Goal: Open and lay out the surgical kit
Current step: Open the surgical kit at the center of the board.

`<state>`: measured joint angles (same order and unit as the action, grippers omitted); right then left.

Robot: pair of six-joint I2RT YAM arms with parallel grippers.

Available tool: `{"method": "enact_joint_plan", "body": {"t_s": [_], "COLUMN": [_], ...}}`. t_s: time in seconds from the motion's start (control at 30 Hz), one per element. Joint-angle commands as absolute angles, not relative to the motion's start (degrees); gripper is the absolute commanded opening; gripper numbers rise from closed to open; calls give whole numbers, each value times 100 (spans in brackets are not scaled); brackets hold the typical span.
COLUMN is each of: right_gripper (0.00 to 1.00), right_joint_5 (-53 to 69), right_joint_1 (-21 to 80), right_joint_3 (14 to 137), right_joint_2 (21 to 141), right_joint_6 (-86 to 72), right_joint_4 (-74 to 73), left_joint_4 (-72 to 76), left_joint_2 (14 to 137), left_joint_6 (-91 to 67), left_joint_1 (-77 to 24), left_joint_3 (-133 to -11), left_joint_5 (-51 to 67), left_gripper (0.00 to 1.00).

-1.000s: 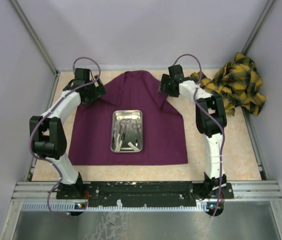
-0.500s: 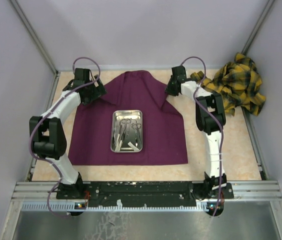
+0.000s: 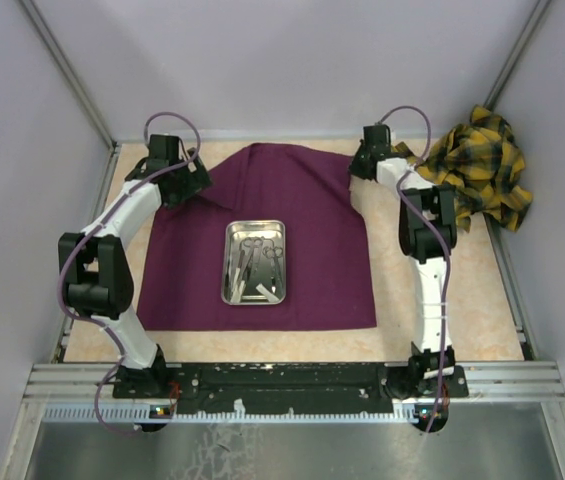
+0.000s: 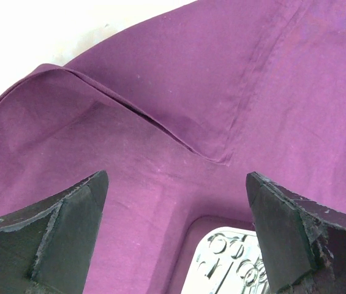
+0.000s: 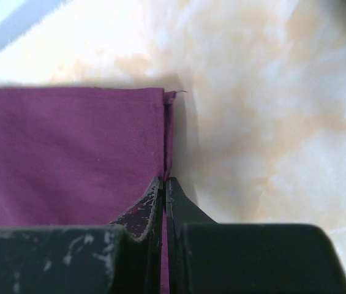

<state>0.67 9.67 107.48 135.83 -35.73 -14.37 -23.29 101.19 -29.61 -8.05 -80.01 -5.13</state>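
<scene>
The surgical kit's dark purple cloth wrap (image 3: pixel 307 285) lies spread on the table, with its shiny steel tray (image 3: pixel 254 262) of scissors and forceps in the middle. My right gripper (image 3: pixel 363 168) is at the wrap's back right corner. In the right wrist view it (image 5: pixel 164 184) is shut on the hemmed edge of the wrap (image 5: pixel 68 147). My left gripper (image 3: pixel 194 182) is open over the back left part. In the left wrist view its wide-apart fingers (image 4: pixel 68 226) frame a folded-over flap (image 4: pixel 160 79) and the tray's end (image 4: pixel 228 263).
A yellow and black plaid cloth (image 3: pixel 477 165) is bunched at the back right corner. Grey walls close in the table (image 3: pixel 462 300) on three sides. A metal rail (image 3: pixel 292 385) runs along the near edge.
My right gripper has shut on the wrap's edge and moved right and back, drawing the back right flap outward. The left arm has stayed still.
</scene>
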Motion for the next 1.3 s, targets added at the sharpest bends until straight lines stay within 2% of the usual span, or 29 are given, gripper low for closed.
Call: {"method": "enact_joint_plan", "body": {"t_s": [0.0,0.13,0.2,0.27,0.37,0.47,0.83,1.07,1.27], "right_gripper": [0,0,20,31,37,44,44,44,44], "right_joint_5": [-276,-325,-266,-342,-378,-374,807,1279,1297], "right_joint_1": [872,836,831,822,789,777,798,852,861], "right_joint_3": [11471,12178,12678,13265,13390,12604,9076,7821,7279], "right_joint_2": [13692,13951,14177,14405,14312,13706,11317,10452,10084], "right_joint_6": [-3132,-2743,-2525,-2381,-2345,-2443,-3154,-3128,-2932], "right_joint_4": [-908,-900,-1055,-1472,-1732,-1499,-419,-231,-288], "left_joint_4": [-2440,-2523,-2551,-2642,-2807,-3042,-2986,-2376,-2012], "left_joint_2": [10033,10003,10013,10049,10145,10260,10731,10858,11139], "left_joint_6": [-2883,-2852,-2845,-2835,-2751,-2678,-2500,-2989,-3323], "left_joint_1": [-835,-835,-835,-833,-837,-848,-1062,-1072,-1072], "left_joint_3": [-8195,-8243,-8244,-8281,-8386,-8531,-8669,-8263,-8281], "left_joint_5": [-707,-836,-885,-908,-901,-839,-545,-568,-467], "left_gripper": [99,99,99,99,99,99,99,99,99]}}
